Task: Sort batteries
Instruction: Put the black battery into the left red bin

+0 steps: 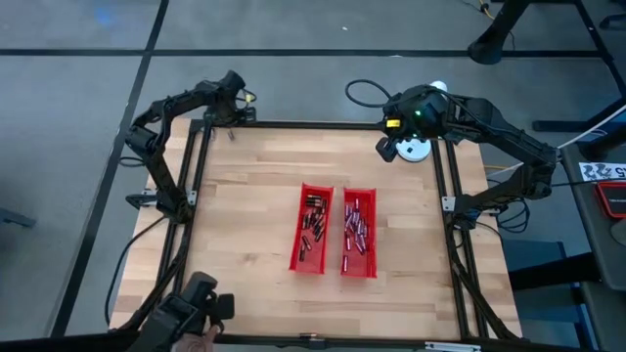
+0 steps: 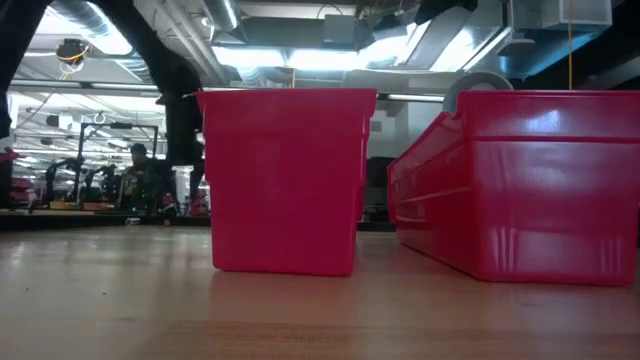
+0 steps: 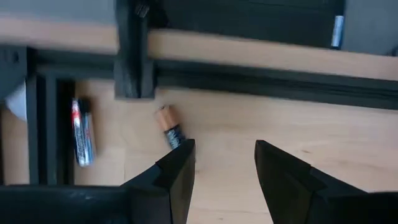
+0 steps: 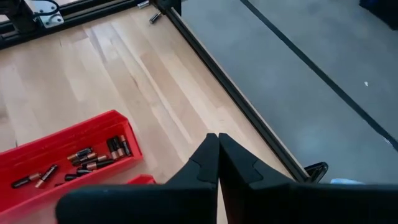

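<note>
Two red trays (image 1: 302,256) (image 1: 344,264) stand side by side mid-table, each with several batteries (image 1: 313,220) (image 1: 357,227) lying in it. My left gripper (image 3: 224,158) is open at the table's far left corner (image 1: 231,115), pointing down. A copper-topped battery (image 3: 169,126) lies flat on the wood below one fingertip; nothing is between the fingers. A silver and red battery (image 3: 83,132) lies beside the black frame rail. My right gripper (image 4: 217,155) is shut and empty, raised over the far right corner (image 1: 399,147). My left gripper has one fingertip (image 3: 183,152) well above the copper-topped battery's dark end (image 3: 175,138). It does not touch the battery. The battery lies flat on the table, outside the gap.
A black frame rail (image 3: 249,78) runs along the table's edges, close beyond my left gripper. A white round object (image 1: 418,150) sits below the right arm. A dark device (image 1: 196,308) stands at the near left corner. In the low view the trays (image 2: 285,180) (image 2: 520,180) fill the front.
</note>
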You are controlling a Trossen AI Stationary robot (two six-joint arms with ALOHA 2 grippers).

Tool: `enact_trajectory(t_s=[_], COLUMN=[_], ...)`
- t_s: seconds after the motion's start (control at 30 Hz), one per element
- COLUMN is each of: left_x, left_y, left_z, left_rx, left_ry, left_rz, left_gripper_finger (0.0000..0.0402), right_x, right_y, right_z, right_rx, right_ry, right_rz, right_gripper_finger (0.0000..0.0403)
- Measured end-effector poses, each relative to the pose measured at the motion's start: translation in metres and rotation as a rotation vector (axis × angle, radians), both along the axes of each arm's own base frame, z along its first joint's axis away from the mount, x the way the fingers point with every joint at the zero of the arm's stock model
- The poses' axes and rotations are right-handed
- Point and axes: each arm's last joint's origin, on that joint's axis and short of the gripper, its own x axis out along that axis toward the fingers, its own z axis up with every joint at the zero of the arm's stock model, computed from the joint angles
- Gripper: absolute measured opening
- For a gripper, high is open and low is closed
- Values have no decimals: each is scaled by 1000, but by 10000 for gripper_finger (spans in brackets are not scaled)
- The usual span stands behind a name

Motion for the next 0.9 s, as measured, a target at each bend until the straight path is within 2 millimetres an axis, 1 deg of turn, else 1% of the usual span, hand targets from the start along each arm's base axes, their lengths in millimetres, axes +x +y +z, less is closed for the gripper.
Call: enact_trajectory(t_s=[0.2,0.4,0.67,0.83,0.9], left_x=[-14,-22,-19,-18,-16], left_y=[-4,-9,-6,-2,-1], left_z=[-20,-33,-33,-41,-44], left_rx=[-24,-42,-1,-9,-10], left_ry=[-9,-1,-30,-41,-49], left_rz=[129,178,198,232,260], left_gripper_finger=[156,156,156,156,156], right_x=[0,0,0,2,6], right_y=[0,0,0,-1,-1], right_z=[0,0,0,0,-3], right_rx=[-16,-18,-31,-41,-43], right_ry=[10,11,20,7,-5], right_rz=[10,12,26,31,57], right_gripper_finger=[5,5,5,5,5])
